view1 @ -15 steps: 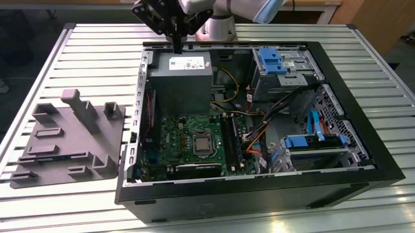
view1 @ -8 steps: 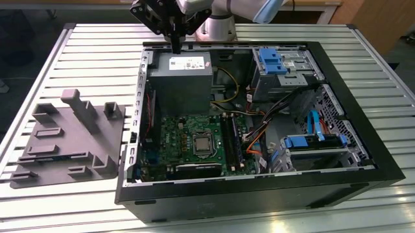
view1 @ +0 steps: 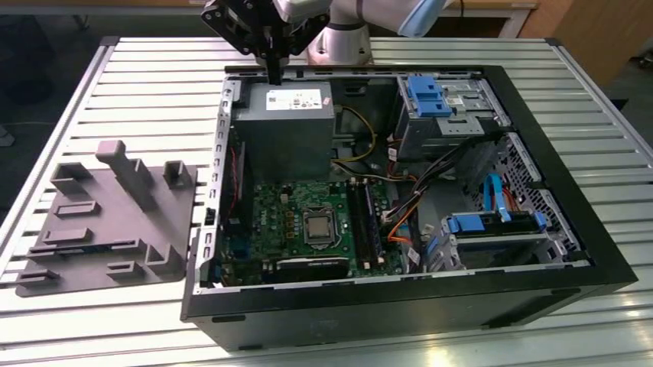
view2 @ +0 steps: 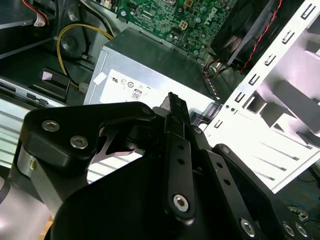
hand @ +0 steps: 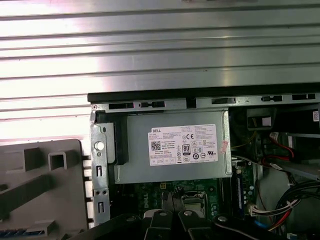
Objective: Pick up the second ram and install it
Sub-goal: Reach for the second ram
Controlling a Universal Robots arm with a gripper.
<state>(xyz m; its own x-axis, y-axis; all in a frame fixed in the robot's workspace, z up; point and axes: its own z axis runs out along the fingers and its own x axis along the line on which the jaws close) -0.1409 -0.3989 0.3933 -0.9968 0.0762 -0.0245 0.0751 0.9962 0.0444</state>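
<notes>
My gripper [view1: 274, 75] hangs high over the back edge of the open computer case [view1: 571, 222], above the grey power supply [view1: 283, 103]. Its fingers are pressed together into one thin black bar, and I see nothing between them. In the second wrist view the shut gripper [view2: 175, 102] points at the power supply [view2: 150, 75]. A grey plastic tray [view1: 107, 222] lies on the table at the exterior view's left. A thin bluish strip [view1: 87, 246] rests in one of its recesses; I cannot tell whether it is the second ram. The long black memory slots [view1: 365, 222] run beside the processor socket [view1: 318, 227].
The case holds blue drive cages [view1: 429, 95] at the back right and another blue bracket [view1: 490, 223] at the front right, with loose orange and yellow cables between them. The slatted metal table [view1: 153, 92] surrounds the case. The arm's base [view1: 342, 42] stands behind it.
</notes>
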